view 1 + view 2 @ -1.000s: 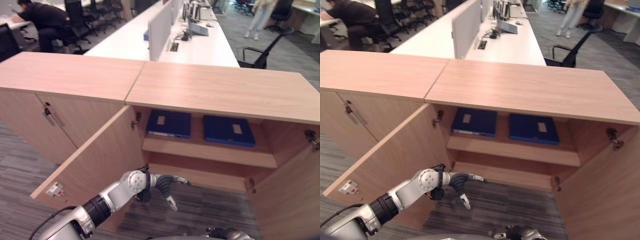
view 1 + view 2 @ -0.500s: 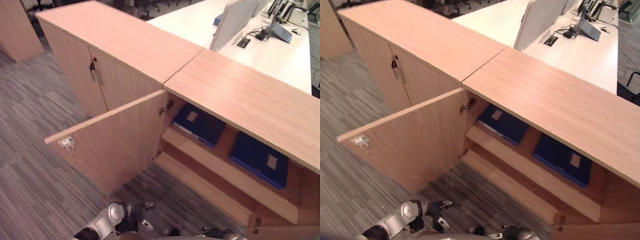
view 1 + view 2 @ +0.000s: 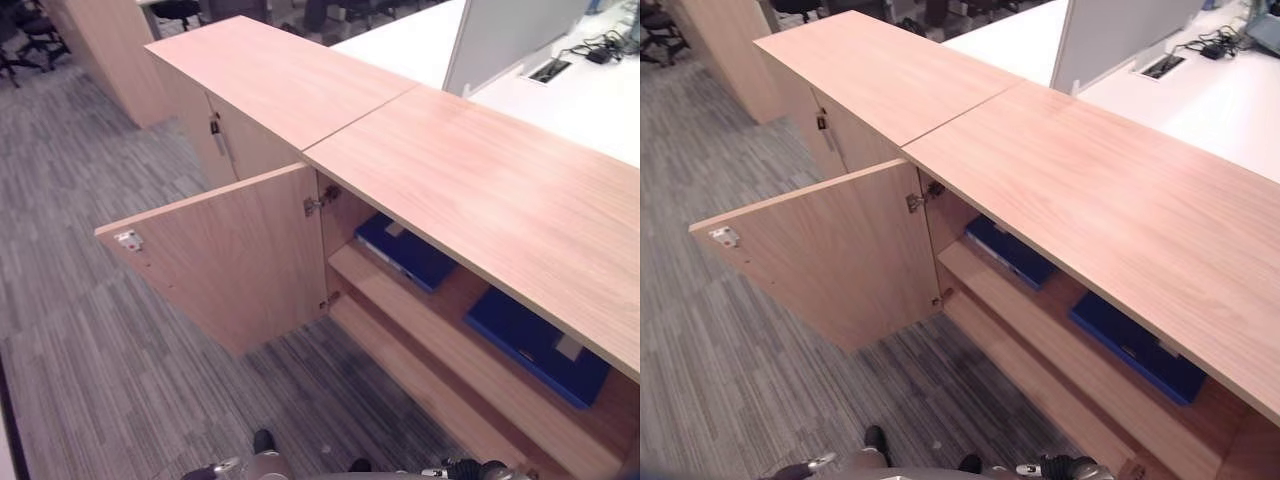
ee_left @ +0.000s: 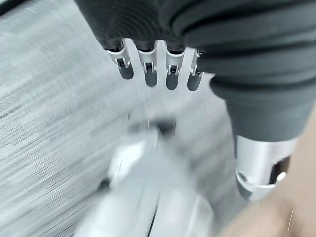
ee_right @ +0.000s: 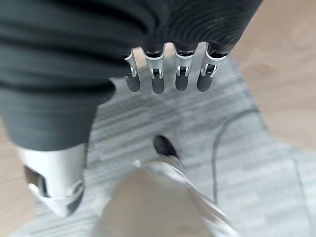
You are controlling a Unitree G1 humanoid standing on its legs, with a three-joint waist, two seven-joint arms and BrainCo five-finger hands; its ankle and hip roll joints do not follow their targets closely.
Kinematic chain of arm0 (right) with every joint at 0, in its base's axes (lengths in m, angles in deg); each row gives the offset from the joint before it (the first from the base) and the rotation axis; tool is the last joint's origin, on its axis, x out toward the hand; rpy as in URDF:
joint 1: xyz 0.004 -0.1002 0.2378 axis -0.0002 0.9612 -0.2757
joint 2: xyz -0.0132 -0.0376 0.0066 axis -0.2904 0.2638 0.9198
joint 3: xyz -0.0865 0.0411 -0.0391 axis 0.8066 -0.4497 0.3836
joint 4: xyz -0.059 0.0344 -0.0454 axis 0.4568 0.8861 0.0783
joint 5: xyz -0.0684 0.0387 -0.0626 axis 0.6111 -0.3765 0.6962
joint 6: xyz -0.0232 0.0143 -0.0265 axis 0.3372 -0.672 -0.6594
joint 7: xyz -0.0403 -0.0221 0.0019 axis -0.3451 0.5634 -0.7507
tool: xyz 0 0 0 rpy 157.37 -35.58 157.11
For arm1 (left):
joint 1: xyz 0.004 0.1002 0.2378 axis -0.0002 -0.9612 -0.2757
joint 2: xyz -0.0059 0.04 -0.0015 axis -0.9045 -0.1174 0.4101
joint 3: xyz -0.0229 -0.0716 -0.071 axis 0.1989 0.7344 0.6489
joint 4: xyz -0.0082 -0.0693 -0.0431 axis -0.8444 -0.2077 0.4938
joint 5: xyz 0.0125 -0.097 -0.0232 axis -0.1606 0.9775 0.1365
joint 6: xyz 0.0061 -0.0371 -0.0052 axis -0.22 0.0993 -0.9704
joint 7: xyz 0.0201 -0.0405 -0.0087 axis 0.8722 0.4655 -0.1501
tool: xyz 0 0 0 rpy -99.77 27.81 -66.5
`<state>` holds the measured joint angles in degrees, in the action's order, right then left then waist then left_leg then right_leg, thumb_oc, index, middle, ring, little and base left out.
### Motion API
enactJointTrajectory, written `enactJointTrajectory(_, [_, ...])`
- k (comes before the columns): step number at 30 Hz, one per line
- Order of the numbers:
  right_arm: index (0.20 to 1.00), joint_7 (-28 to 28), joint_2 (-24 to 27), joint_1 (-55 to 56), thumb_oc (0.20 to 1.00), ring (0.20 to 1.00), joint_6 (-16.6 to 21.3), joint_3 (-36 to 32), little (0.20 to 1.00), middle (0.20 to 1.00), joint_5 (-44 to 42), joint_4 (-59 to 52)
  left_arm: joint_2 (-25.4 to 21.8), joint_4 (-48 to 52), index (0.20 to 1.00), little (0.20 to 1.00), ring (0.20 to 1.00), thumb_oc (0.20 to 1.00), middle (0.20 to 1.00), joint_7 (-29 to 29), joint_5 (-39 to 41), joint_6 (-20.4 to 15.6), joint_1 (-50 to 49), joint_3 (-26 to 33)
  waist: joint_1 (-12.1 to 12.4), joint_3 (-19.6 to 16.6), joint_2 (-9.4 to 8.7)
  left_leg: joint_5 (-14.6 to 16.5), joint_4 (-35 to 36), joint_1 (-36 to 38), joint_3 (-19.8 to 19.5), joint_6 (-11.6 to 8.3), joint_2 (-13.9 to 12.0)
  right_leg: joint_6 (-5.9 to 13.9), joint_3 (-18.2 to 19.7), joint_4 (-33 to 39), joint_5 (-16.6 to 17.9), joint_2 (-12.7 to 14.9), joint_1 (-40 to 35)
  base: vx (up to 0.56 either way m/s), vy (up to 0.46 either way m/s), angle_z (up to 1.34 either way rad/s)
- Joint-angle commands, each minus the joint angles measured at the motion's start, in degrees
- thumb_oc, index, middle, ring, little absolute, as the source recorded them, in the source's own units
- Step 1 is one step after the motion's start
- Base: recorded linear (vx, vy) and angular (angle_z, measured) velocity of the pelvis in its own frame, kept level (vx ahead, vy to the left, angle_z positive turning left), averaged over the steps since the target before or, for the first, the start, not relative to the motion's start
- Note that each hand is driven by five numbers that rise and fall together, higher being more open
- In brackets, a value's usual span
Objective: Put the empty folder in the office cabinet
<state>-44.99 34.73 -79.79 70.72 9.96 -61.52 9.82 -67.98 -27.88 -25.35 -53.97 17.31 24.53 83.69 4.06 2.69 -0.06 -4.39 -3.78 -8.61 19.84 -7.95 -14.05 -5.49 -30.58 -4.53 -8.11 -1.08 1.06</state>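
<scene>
Two blue folders lie flat on the upper shelf of the open office cabinet (image 3: 480,190), one to the left (image 3: 410,250) and one to the right (image 3: 535,340). The cabinet's left door (image 3: 230,260) stands swung wide open. My left hand (image 4: 150,74) hangs over the grey carpet with relaxed fingers and nothing in it. My right hand (image 5: 158,76) also hangs low over the carpet, fingers relaxed and holding nothing. Both hands are well below and in front of the shelves.
A lower shelf (image 3: 420,370) runs under the folders. A closed cabinet (image 3: 235,150) with a metal handle (image 3: 215,135) adjoins on the left. Behind stands a white desk (image 3: 410,40) with a grey divider screen (image 3: 510,35). Striped grey carpet (image 3: 100,330) spreads in front.
The camera has swung round to the left, so the whole picture has shifted. My left hand, raised before the open door a second ago, has dropped to the view's bottom edge.
</scene>
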Motion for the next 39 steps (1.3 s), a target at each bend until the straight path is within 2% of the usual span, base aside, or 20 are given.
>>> enactJointTrajectory(1, [1.000, 2.36, -2.83, 0.54, 1.000, 1.000, -0.06, -0.10, 1.000, 1.000, 0.07, 0.03, -4.43, 1.59, 1.000, 1.000, 1.000, 1.000, 1.000, 0.80, 2.73, -0.67, 1.59, 0.19, 0.13, -2.20, -2.55, -0.29, -0.74, -2.21, 0.09, 1.78, 2.89, 6.61, 2.41, 9.50, 1.88, 1.08, -2.75, 0.04, 0.169, -0.05])
enactJointTrajectory(3, [1.000, 3.29, -2.29, 1.23, 1.000, 1.000, -0.35, -0.75, 1.000, 1.000, 0.19, -0.14, -10.44, 0.57, 1.000, 1.000, 1.000, 1.000, 1.000, 0.79, 1.78, -0.67, 2.21, 5.33, -0.03, -2.98, -2.05, -0.13, 0.77, -0.59, 0.31, 2.02, 3.84, 6.96, 2.42, 9.41, 1.98, 1.59, -3.12, 0.05, 0.157, -0.11])
enactJointTrajectory(6, [1.000, 3.67, -2.14, 1.94, 1.000, 1.000, -0.49, -1.42, 1.000, 1.000, -0.33, -0.18, -14.36, 1.86, 1.000, 1.000, 1.000, 1.000, 1.000, 1.73, 2.26, -1.32, 3.80, 7.98, -0.10, -3.50, -2.00, 0.29, 1.53, 0.33, 0.40, 2.22, 4.55, 7.41, 2.27, 9.36, 2.13, 2.18, -3.52, 0.02, 0.090, -0.07])
enactJointTrajectory(11, [1.000, 4.66, -1.39, 4.21, 1.000, 1.000, -0.93, -2.89, 1.000, 1.000, -0.45, 0.71, -18.52, 8.63, 1.000, 1.000, 1.000, 1.000, 1.000, 4.12, 2.76, -3.50, 10.44, 7.21, -1.38, -4.88, -2.25, 1.75, 3.10, 2.31, 0.59, 3.09, 6.44, 8.78, 1.92, 8.81, 2.76, 3.80, -3.91, 0.02, 0.127, 0.00])
enactJointTrajectory(16, [1.000, 5.06, -0.26, 5.41, 1.000, 1.000, -1.28, -3.96, 1.000, 1.000, -1.04, 0.59, -21.73, 10.48, 1.000, 1.000, 1.000, 1.000, 1.000, 5.99, 1.96, -4.37, 18.20, 3.68, -2.99, -5.68, -2.85, 2.85, 4.01, 3.18, 1.03, 3.91, 7.79, 10.17, 2.23, 8.25, 3.87, 5.21, -3.19, 0.02, 0.110, -0.04])
enactJointTrajectory(23, [1.000, 5.34, 1.01, 6.39, 1.000, 1.000, -1.55, -4.71, 1.000, 1.000, -1.38, -0.40, -23.19, 8.99, 1.000, 1.000, 1.000, 1.000, 1.000, 6.40, 0.91, -4.47, 27.38, -2.21, -5.06, -6.13, -3.27, 3.97, 4.64, 4.07, 2.25, 4.97, 9.27, 11.53, 3.44, 6.95, 4.83, 6.70, -2.00, 0.00, 0.113, -0.12])
enactJointTrajectory(24, [1.000, 5.34, 1.32, 6.70, 1.000, 1.000, -1.73, -4.60, 1.000, 1.000, -1.34, -0.99, -23.96, 6.65, 1.000, 1.000, 1.000, 1.000, 1.000, 6.41, 2.91, -4.08, 31.30, -2.87, -6.17, -6.54, -3.48, 4.25, 4.96, 4.37, 2.96, 5.34, 9.70, 11.99, 4.02, 6.45, 5.30, 7.10, -1.29, -0.01, 0.119, -0.24])
enactJointTrajectory(29, [1.000, 5.46, 1.74, 7.30, 1.000, 1.000, -2.13, -5.33, 1.000, 1.000, -1.61, -1.27, -25.45, 3.91, 1.000, 1.000, 1.000, 1.000, 1.000, 6.23, 7.25, -3.68, 35.41, -1.27, -7.28, -6.96, -3.70, 4.48, 5.76, 4.93, 3.90, 5.72, 10.25, 12.65, 4.78, 6.09, 5.88, 7.57, -0.67, 0.00, 0.084, -0.17])
enactJointTrajectory(36, [1.000, 5.86, 3.16, 8.95, 1.000, 1.000, -2.26, -7.13, 1.000, 1.000, -2.37, -2.70, -30.52, 1.98, 1.000, 1.000, 1.000, 1.000, 1.000, 6.29, 11.26, -3.79, 39.24, 1.89, -9.12, -7.15, -3.85, 5.10, 6.51, 5.68, 6.50, 6.25, 10.77, 13.88, 6.35, 5.61, 7.38, 8.41, 0.91, -0.01, 0.084, -0.25])
enactJointTrajectory(39, [1.000, 5.89, 3.13, 9.71, 1.000, 1.000, -2.31, -7.16, 1.000, 1.000, -2.85, -3.40, -31.73, 3.02, 1.000, 1.000, 1.000, 1.000, 1.000, 6.74, 10.66, -4.52, 41.00, 0.57, -9.76, -7.20, -4.41, 5.13, 6.88, 5.77, 7.14, 6.41, 10.86, 14.36, 6.68, 5.60, 8.07, 8.70, 1.52, -0.03, 0.041, -0.19])
